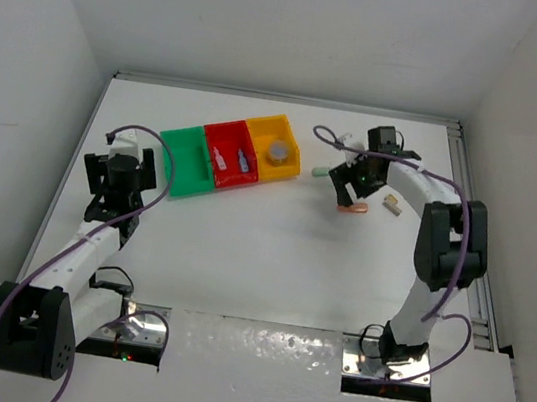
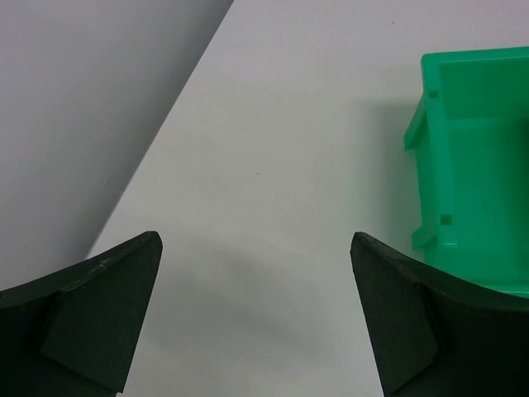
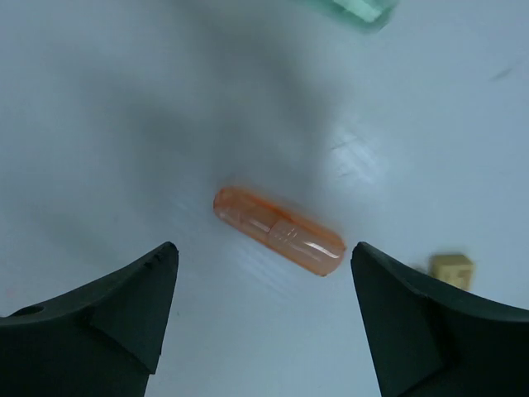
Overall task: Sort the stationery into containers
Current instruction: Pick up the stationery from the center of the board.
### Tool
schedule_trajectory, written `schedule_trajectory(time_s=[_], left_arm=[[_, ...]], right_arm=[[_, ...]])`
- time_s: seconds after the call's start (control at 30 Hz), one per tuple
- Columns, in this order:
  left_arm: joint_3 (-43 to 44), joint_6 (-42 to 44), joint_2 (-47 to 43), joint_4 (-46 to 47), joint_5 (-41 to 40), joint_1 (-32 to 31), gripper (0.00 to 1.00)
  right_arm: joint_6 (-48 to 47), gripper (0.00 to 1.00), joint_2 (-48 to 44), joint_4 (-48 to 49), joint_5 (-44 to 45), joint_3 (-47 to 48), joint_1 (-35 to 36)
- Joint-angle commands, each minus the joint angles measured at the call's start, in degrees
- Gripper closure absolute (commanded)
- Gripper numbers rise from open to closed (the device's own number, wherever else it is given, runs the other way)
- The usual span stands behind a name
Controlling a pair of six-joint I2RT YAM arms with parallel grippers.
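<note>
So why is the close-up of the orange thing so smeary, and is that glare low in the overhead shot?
Right wrist view: blurred throughout, the orange piece and pale green piece soft-edged, a grey shadow upper left. Left wrist view: sharp, the green bin crisp. Top external view: yes, light glares off the shiny strip near the bottom.
</note>
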Motion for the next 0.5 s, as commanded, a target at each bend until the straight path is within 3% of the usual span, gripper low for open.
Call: schedule_trajectory(time_s=[0.0, 0.23, 0.47], left_arm=[[3.2, 0.6, 0.1, 2.3, 1.3, 0.5, 0.04], [3.8, 1.1, 0.6, 1.8, 0.6, 0.5, 0.04], [4.8, 2.1, 1.4, 2.5, 0.4, 0.5, 0.04]], right_arm=[[-15.7, 0.18, 1.6, -3.0, -12.7, 2.3, -1.9], [-25.2, 0.21, 10.0, -5.0, -9.0, 3.9, -1.1], [-26.7, 0.29, 11.3, -6.1, -2.9, 1.4, -1.0]])
